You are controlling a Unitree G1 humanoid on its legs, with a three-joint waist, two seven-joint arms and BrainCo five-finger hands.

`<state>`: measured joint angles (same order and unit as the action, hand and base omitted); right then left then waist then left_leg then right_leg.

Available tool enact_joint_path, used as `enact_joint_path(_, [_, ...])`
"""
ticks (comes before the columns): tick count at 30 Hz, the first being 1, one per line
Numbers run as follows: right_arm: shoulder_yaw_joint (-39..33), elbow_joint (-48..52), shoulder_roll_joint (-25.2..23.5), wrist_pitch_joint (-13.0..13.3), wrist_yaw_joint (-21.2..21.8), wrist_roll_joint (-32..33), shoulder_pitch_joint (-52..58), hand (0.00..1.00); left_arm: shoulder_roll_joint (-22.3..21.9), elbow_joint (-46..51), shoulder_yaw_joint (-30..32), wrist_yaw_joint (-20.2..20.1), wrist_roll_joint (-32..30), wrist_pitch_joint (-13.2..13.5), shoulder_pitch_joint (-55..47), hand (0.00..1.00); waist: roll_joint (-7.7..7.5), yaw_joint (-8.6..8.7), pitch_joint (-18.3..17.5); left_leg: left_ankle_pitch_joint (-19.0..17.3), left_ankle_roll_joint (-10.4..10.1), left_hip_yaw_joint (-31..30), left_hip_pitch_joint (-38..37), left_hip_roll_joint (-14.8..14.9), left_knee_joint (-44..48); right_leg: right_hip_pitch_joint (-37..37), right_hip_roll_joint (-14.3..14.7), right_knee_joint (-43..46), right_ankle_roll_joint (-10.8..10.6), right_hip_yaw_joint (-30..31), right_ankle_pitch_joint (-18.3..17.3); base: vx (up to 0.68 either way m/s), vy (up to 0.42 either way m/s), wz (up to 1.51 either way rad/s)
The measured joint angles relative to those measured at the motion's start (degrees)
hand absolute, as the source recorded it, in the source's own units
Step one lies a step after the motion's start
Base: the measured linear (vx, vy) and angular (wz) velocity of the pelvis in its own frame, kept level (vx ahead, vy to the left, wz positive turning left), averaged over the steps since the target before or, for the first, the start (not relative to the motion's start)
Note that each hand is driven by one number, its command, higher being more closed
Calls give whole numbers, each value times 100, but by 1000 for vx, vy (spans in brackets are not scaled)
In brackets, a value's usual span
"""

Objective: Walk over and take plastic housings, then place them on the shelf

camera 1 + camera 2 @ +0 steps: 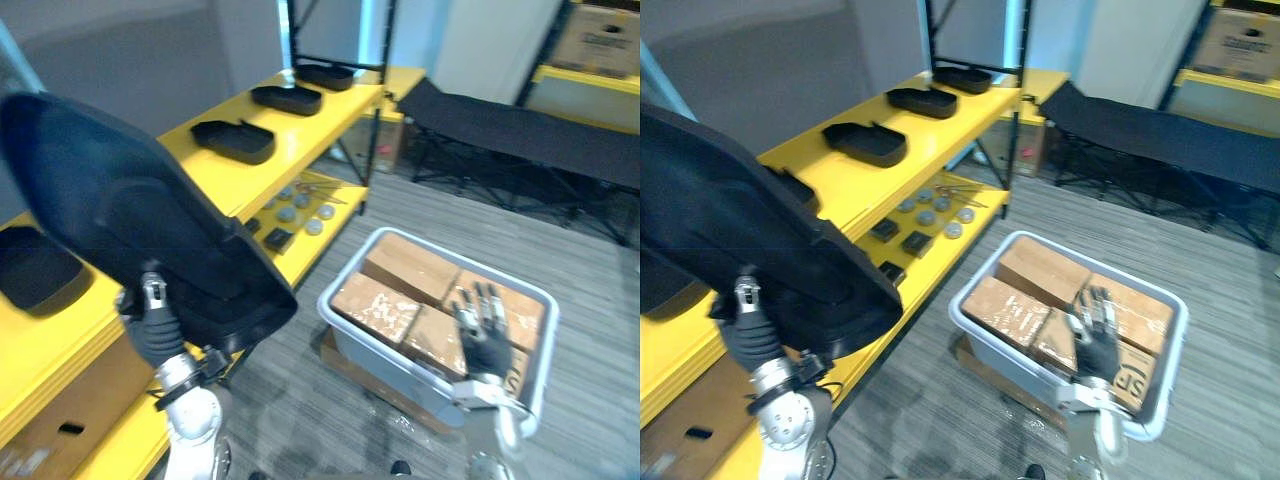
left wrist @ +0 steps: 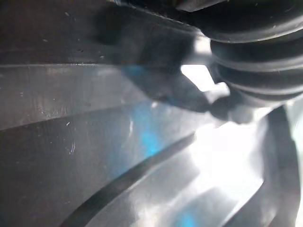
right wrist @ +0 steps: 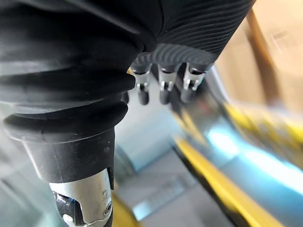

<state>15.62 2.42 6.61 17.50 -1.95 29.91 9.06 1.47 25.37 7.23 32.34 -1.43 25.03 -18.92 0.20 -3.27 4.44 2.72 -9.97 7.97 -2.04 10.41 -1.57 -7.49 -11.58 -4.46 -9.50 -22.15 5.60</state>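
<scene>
Plastic housing (image 1: 130,215), big, black and glossy, is up in the air in front of the yellow shelf (image 1: 330,115), carried at your left hand (image 1: 148,318). It hides most of that hand's fingers, so you cannot tell how the hand grips it. It also covers part of the shelf behind it, and in the right eye view its upper left end is cut off by the edge. Its long axis runs from upper left down to lower right, steeply tilted, with the lower rim pointing toward the grey bin (image 1: 345,318). The left wrist view adds what the head views do not: the housing's shiny dark surface right up against the camera, too close to read any shape. Four other housings (image 1: 233,140) lie flat in a row along the shelf top, and small parts (image 1: 300,210) sit on the level below. Your right hand (image 1: 485,325) hovers over the cardboard boxes (image 1: 405,265) in the bin, fingers straight and spread, holding nothing. A black cot (image 1: 520,125) stands beyond.
</scene>
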Motion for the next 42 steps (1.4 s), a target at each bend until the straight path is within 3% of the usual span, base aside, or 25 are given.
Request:
enact_joint_path(2, [338, -179, 13, -14, -103, -579, -574, 0, -2, 202, 371, -80, -142, -7, -226, 100, -2, -313, 6, 0, 5, -222, 17, -74, 8, -141, -48, 13, -23, -202, -54, 22, 12, 57])
enact_joint_path(6, [424, -294, 128, -59, -257, -769, -1224, 0, 0, 400, 847, -300, -163, -7, -535, 100, -60, -579, 25, -39, 69, -452, 27, -223, 6, -283, -179, 60, -94, -450, -140, 12, 28, 31])
enact_joint_path(8, [415, -311, 177, -230, -361, -772, -1365, 0, -1, 474, 1069, -543, -173, -1, -599, 100, -139, -685, 80, -46, 80, -555, 69, -275, 7, -276, -235, 160, -84, -546, -244, 8, 21, 22])
enact_joint_path(13, [384, -311, 196, -426, -453, -830, -1361, 0, -1, 496, 1257, -1038, -75, 32, -565, 100, -283, -679, 158, -33, 101, -931, 287, -339, 11, -136, -297, 602, -14, -688, -604, 27, -7, 40])
enact_joint_path(15, [186, -269, 211, -482, -476, -828, -1283, 0, 55, 495, 1242, -1287, -64, 36, -430, 100, -326, -510, 198, -15, 126, -1409, 556, -373, 179, -52, -156, 919, 210, -241, -1026, 43, -51, 102])
enact_joint_path(17, [-132, -229, 240, -508, -559, -820, -1107, 0, 107, 492, 1213, -1600, -43, 66, -237, 100, -354, -436, 260, 26, 57, -1843, 733, -442, 284, -54, -118, 1230, 165, 169, -1243, 45, -50, 125])
enact_joint_path(20, [-548, -227, 292, -516, -555, -823, -926, 0, 271, 492, 1111, -1957, 137, 267, -211, 100, -251, -437, 405, 50, 27, -2081, 828, -456, 472, -249, -91, 1547, 145, -180, -1487, 34, -72, 75])
enact_joint_path(22, [-837, -110, 257, -514, -565, -828, -633, 0, 402, 484, 817, -2152, 145, 344, -84, 100, -219, -298, 436, 249, 193, -1730, 1022, -551, 568, -479, -139, 1572, 143, -696, -1582, -2, -58, 120])
enact_joint_path(23, [-1079, 93, 238, -502, -574, -877, -363, 0, 525, 456, 596, -2360, 157, 427, 111, 100, -191, -143, 513, 440, 468, -983, 1124, -538, 527, -577, -150, 1603, 161, -1029, -1625, -45, -10, 132])
enact_joint_path(24, [-1177, 197, 239, -497, -572, -892, -248, 0, 581, 450, 525, -2435, 154, 486, 197, 100, -187, -80, 558, 485, 569, -651, 1163, -523, 514, -599, -156, 1641, 140, -1114, -1674, -64, 4, 126])
enact_joint_path(27, [-1332, 304, 249, -444, -534, -992, -73, 0, 731, 421, 349, -2480, 143, 483, 266, 100, -163, -72, 730, 588, 529, -436, 1215, -555, 575, -549, -295, 1929, -35, -1053, -2011, -113, -15, 23])
enact_joint_path(30, [-1328, 303, 245, -207, -364, -993, -127, 0, 726, 260, 323, -2406, 143, 404, 170, 100, -124, -72, 901, 396, 607, -277, 1241, -529, 925, -370, -472, 2436, -28, -842, -2274, -116, 19, -25])
enact_joint_path(35, [-1313, 172, 225, 161, -325, -1028, -427, 0, 701, 209, 279, -2122, -16, 362, 3, 100, -15, -84, 1149, -367, 654, -233, 1808, -403, 2438, -63, -748, 3396, -104, -611, -2750, -104, 61, -10])
enact_joint_path(38, [-1338, 152, 41, 240, -404, -983, -435, 0, 705, 211, 315, -2102, -136, 370, -64, 100, -92, -109, 1191, -462, 686, -79, 1809, -504, 2538, -220, -910, 3246, -166, -739, -2783, 27, 115, 15])
enact_joint_path(40, [-1396, 157, -147, 248, -403, -747, -420, 0, 714, 229, 415, -2148, -134, 424, -47, 100, -204, -127, 1220, -702, 931, 106, 1874, -543, 2878, -383, -985, 3085, -161, -780, -2779, 119, 172, 19])
enact_joint_path(41, [-1439, 174, -227, 258, -405, -716, -330, 0, 719, 247, 492, -2195, -134, 477, -39, 100, -212, -181, 1150, -974, 887, 154, 1866, -627, 3014, -485, -1009, 3163, -72, -721, -2688, 210, 171, 30])
enact_joint_path(42, [-1433, 183, -229, 293, -405, -822, -230, 0, 718, 241, 549, -2224, -136, 485, 79, 100, -233, -131, 1138, -1047, 873, 43, 1825, -795, 2950, -195, -1103, 3785, 464, -258, -2347, 227, 190, 50])
